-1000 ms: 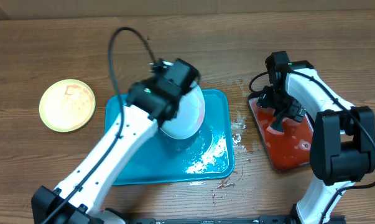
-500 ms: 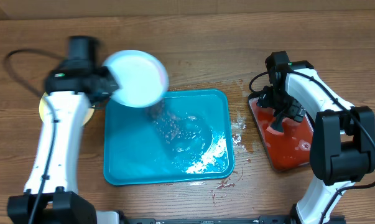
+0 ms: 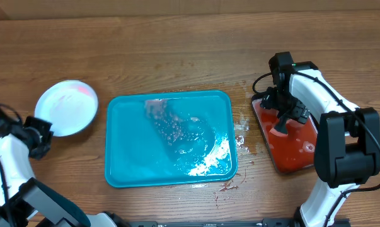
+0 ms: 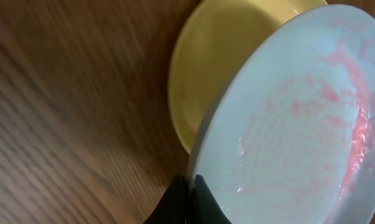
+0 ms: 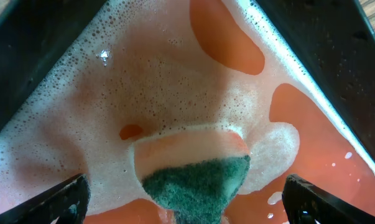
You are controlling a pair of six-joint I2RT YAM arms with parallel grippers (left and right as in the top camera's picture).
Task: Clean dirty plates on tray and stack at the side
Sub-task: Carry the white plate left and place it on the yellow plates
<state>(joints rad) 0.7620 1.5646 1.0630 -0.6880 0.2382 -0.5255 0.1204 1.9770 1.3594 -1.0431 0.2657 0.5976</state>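
On the table, the blue-white plate has moved off the tray.

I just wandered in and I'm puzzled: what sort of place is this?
Probably a robot test bench staged for dishwashing, not a real kitchen: two robot arms at a wooden table, a turquoise tray of sudsy water, and a black tray of foamy red liquid with a sponge.

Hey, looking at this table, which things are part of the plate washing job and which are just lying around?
Part of the job: blue-white plate, gripped by the left hand; yellow plate beneath it; turquoise tray; sponge; black tray of soapy red water.
Just lying about: splashes on the table.
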